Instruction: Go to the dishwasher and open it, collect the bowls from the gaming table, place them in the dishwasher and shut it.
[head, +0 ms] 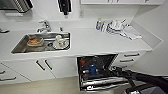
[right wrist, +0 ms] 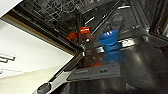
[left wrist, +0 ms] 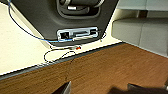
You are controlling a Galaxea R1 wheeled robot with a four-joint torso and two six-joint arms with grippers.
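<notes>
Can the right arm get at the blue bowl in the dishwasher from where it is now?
Probably yes: the dishwasher door is down, the right arm reaches in beside it, and nothing stands in front of the blue bowl.

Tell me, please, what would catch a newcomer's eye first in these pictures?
Most striking is the dishwasher, open under the white counter, with a blue bowl and orange bowls inside. Next comes the steel sink, further along the counter, with dishes in it.
</notes>
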